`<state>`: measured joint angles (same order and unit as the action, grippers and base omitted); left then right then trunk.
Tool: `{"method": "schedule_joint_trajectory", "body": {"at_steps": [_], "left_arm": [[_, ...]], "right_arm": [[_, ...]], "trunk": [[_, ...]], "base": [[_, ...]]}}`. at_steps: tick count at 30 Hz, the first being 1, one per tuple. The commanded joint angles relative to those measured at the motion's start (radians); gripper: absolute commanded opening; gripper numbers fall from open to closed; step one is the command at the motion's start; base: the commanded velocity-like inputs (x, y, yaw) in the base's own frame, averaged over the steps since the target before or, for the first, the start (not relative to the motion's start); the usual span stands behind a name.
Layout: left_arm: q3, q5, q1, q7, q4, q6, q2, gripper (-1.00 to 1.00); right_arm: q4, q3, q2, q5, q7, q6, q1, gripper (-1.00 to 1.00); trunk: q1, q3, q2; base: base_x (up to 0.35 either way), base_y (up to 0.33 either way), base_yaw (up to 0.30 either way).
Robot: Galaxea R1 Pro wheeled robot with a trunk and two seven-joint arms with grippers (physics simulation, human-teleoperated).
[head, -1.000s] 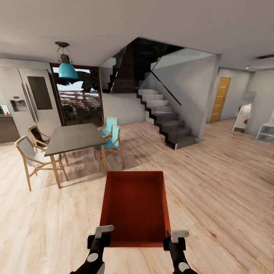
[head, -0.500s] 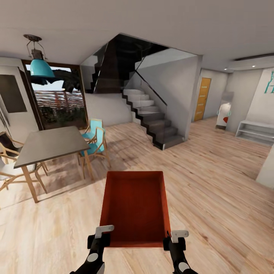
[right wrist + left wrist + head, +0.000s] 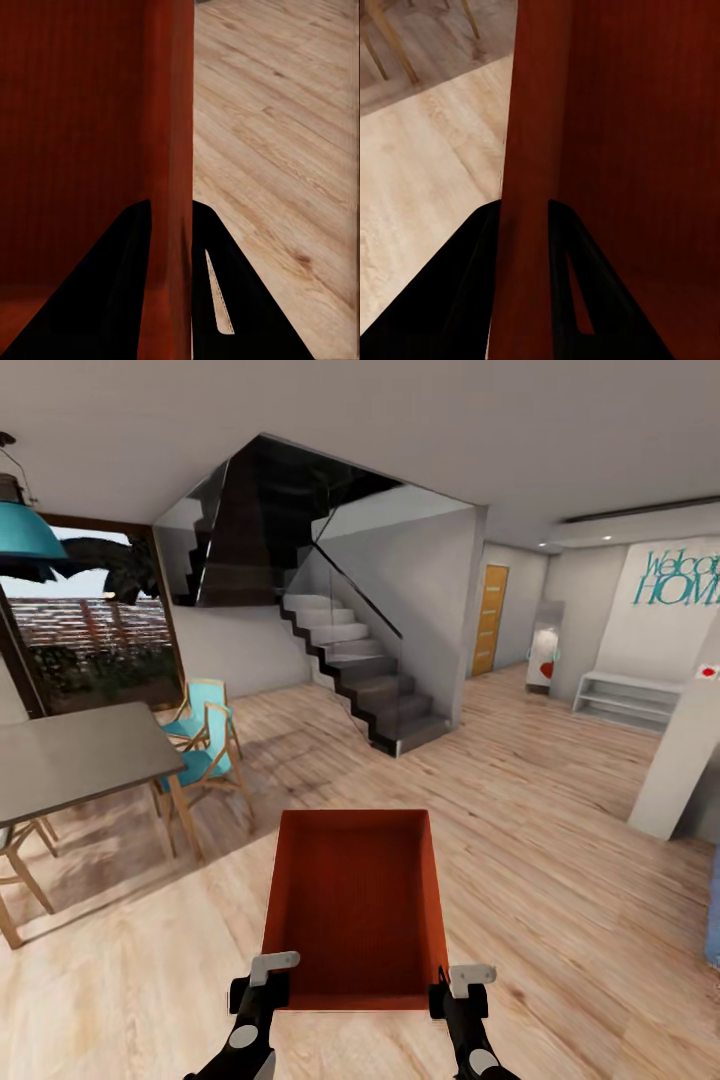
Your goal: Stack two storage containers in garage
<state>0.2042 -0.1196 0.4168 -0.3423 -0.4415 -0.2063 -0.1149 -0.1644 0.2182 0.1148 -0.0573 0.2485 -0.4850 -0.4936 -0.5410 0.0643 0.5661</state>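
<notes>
We carry one red-orange open-topped rectangular bin, left gripper and right gripper fingers each pinching a side wall; the garage and stacking lie ahead.

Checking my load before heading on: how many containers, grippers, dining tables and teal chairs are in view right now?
Storage container: 1, held by both grippers
Grippers: 2, left gripper and right gripper
Dining table: 1
Teal chairs: 2
Total: 6

Red-orange container held by left pincer and right pincer above wood floor.
</notes>
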Motion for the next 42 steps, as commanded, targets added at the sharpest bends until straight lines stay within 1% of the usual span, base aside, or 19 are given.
{"method": "schedule_joint_trajectory", "body": {"at_steps": [1, 42], "left_arm": [[0.009, -0.020, 0.000, -0.007, 0.003, 0.073, 0.000, -1.00], [0.009, -0.020, 0.000, -0.008, 0.003, 0.071, 0.000, -1.00]], "right_arm": [[-0.006, -0.005, 0.000, -0.015, 0.017, -0.033, -0.002, -1.00], [-0.006, -0.005, -0.001, -0.015, 0.013, -0.033, -0.002, -1.00]], "trunk": [[-0.001, 0.002, 0.002], [-0.001, 0.002, 0.002]], "base": [[0.321, 0.000, -0.229], [0.321, 0.000, -0.230]]}}
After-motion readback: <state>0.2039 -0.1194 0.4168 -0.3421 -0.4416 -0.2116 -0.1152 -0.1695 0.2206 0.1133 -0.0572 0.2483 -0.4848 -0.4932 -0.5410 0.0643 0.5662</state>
